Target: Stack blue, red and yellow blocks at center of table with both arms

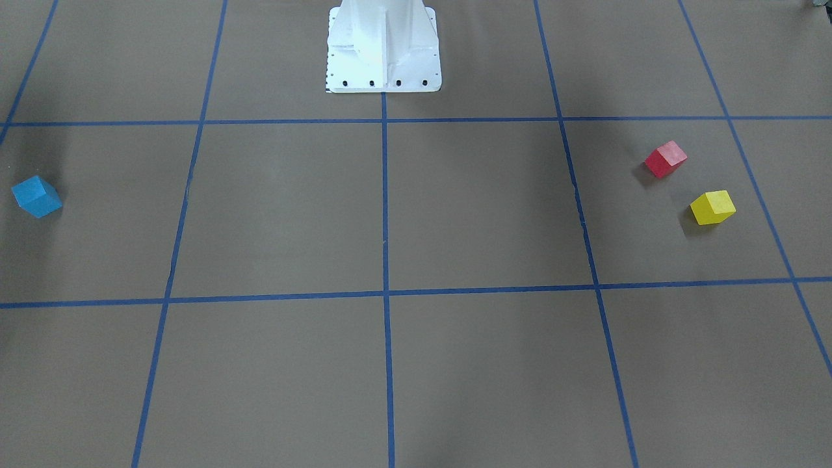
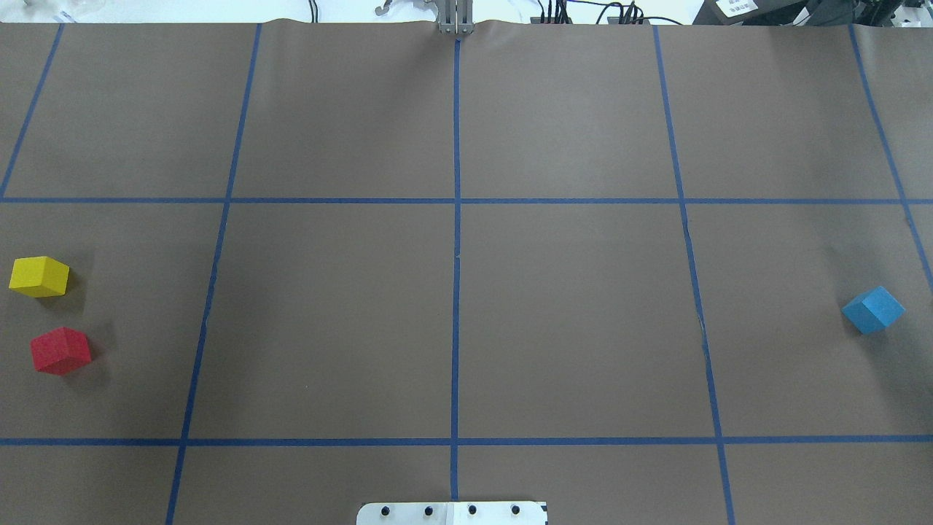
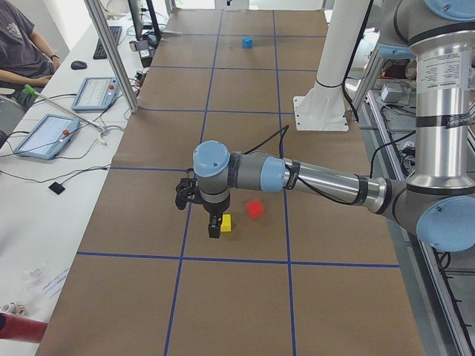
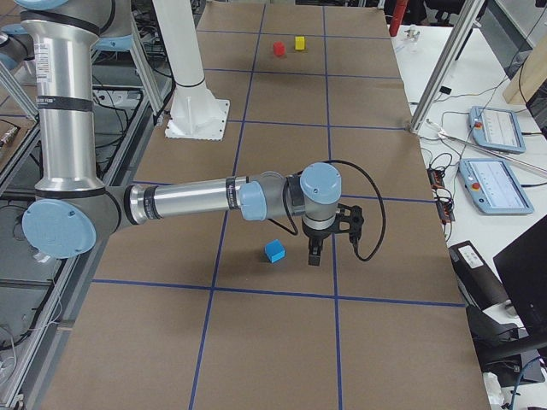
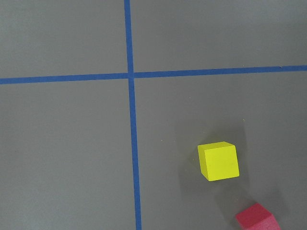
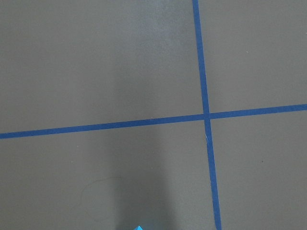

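The yellow block (image 2: 39,276) and the red block (image 2: 61,351) sit close together at the table's far left. The blue block (image 2: 873,310) sits alone at the far right. The left gripper (image 3: 214,231) hangs above the table just beside the yellow block (image 3: 226,222), with the red block (image 3: 255,208) a little further off. The right gripper (image 4: 314,256) hangs above the table beside the blue block (image 4: 273,250). Both grippers show only in the side views, so I cannot tell whether they are open or shut. The left wrist view shows the yellow block (image 5: 218,161) and part of the red block (image 5: 256,218).
The brown table is marked with a grid of blue tape lines (image 2: 456,255). The robot's white base (image 1: 383,49) stands at the near middle edge. Operators' desks with tablets (image 3: 46,135) and aluminium posts (image 3: 111,52) line the far side.
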`<state>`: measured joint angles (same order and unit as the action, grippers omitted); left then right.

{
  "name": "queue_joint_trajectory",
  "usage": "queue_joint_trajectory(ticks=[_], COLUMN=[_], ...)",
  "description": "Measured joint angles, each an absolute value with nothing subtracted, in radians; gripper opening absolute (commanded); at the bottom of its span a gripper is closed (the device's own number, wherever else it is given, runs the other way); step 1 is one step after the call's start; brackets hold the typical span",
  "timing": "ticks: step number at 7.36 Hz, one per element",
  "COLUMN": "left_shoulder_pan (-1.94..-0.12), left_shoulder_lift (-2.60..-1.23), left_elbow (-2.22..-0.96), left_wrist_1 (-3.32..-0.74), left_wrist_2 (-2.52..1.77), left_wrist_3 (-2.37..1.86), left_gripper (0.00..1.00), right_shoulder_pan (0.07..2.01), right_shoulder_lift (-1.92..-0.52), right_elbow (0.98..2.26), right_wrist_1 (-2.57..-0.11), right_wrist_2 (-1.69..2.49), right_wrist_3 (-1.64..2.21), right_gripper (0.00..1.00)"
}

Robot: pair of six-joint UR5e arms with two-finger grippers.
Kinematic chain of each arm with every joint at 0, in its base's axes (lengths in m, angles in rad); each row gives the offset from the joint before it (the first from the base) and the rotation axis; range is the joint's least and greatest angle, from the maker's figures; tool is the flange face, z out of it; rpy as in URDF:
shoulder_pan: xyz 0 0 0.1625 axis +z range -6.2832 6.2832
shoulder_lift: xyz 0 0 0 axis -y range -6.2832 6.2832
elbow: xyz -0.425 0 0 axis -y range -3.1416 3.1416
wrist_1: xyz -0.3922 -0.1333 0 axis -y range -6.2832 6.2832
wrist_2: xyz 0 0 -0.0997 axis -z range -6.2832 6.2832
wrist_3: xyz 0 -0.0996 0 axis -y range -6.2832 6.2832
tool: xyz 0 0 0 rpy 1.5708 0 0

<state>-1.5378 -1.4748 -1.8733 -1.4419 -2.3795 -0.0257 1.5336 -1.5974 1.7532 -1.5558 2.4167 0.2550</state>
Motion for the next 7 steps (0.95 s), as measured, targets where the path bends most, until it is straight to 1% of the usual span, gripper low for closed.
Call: queue_joint_trajectory(ticks=[1,3,5,7], left_shoulder_pan=[-1.537,-1.535,-1.534,-1.534], left_shoulder_lift=[-1.459,-1.424,-1.419,-1.419], left_elbow=[-1.880,-1.894,-1.897,-1.897], left_wrist_1=[-1.448,-1.460,-1.462,-1.477], left_wrist_2=[-2.385,-2.400,-2.403,-2.403], left_wrist_3=[-0.025,-0.023,-0.022,-0.023], left_gripper=[1.00,1.00,1.00,1.00], right_shoulder_pan=[1.510,1.370,1.218,1.110], right_shoulder_lift=[-1.632,-1.709,-1.750,-1.809], right_elbow=[1.777,1.815,1.820,1.818], right_wrist_1=[-1.525,-1.381,-1.288,-1.180], right_wrist_2=[2.417,2.378,2.319,2.212], right_wrist_3=[0.255,0.253,0.248,0.169], right_gripper=[1.00,1.00,1.00,1.00])
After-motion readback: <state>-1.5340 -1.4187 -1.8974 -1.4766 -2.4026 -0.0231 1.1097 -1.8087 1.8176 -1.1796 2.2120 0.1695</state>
